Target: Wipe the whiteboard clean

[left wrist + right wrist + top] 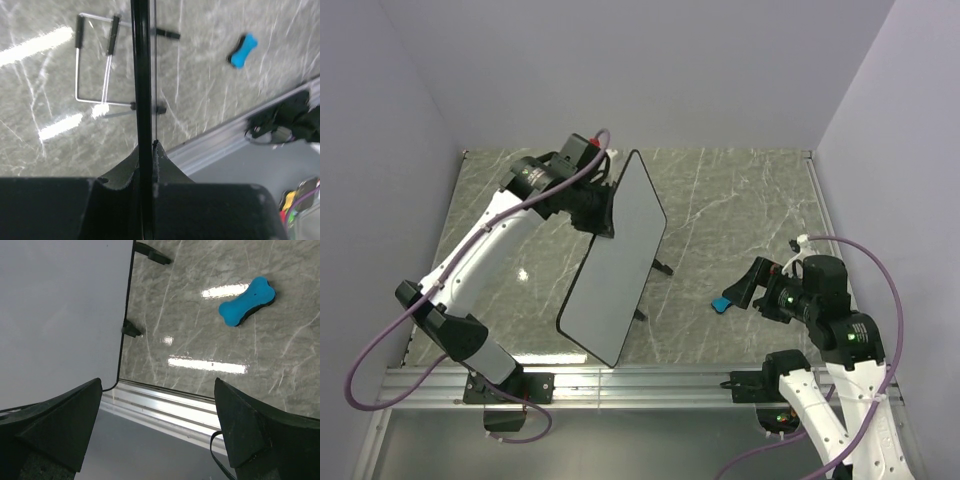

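Observation:
The whiteboard (616, 258) stands tilted on its wire legs in the middle of the table, its white face blank. It also fills the upper left of the right wrist view (60, 315). My left gripper (602, 210) is shut on the board's left edge, and the black frame (142, 75) runs edge-on between its fingers (162, 167). The small blue bone-shaped eraser (723, 304) lies flat on the table to the board's right; it also shows in the left wrist view (243, 50) and the right wrist view (247, 301). My right gripper (740, 288) is open and empty just right of the eraser.
The grey marble table (740, 200) has a metal rail (650, 375) along its near edge. The board's wire stand (95, 65) rests on the table behind the board. Grey walls close in the left, back and right.

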Robot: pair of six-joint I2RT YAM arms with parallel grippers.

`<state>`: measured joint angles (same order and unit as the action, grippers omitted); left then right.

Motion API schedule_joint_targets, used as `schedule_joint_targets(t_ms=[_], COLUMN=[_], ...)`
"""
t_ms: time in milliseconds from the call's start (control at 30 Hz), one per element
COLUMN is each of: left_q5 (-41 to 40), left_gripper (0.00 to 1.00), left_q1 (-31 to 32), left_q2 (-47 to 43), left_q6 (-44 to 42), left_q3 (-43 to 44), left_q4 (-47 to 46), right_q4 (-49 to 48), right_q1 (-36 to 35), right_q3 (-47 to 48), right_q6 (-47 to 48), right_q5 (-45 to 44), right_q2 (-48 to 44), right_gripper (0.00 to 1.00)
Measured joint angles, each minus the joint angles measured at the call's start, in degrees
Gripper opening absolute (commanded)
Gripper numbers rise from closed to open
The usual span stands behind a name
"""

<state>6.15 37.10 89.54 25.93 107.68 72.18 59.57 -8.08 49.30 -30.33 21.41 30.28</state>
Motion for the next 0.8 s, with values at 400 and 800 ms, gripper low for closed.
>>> schedule_joint_targets(t_ms=[400, 800], left_q5=[0.0, -1.9], left_gripper=[0.0, 0.26], left_q1=[1.7, 1.4], left_q2=[0.7, 4.5], left_q6=[-1.3, -2.6], left_q3=[-4.1, -3.2], left_q4=[-3.2, -9.5], right_q4=[0.1, 2.0], right_q1=[0.0, -0.2], right_q3=[-1.9, -0.3], right_q6=[0.0, 1.7], right_q5=[-0.7, -2.2], right_q2=[-0.7, 3.4], right_gripper=[1.0, 1.0])
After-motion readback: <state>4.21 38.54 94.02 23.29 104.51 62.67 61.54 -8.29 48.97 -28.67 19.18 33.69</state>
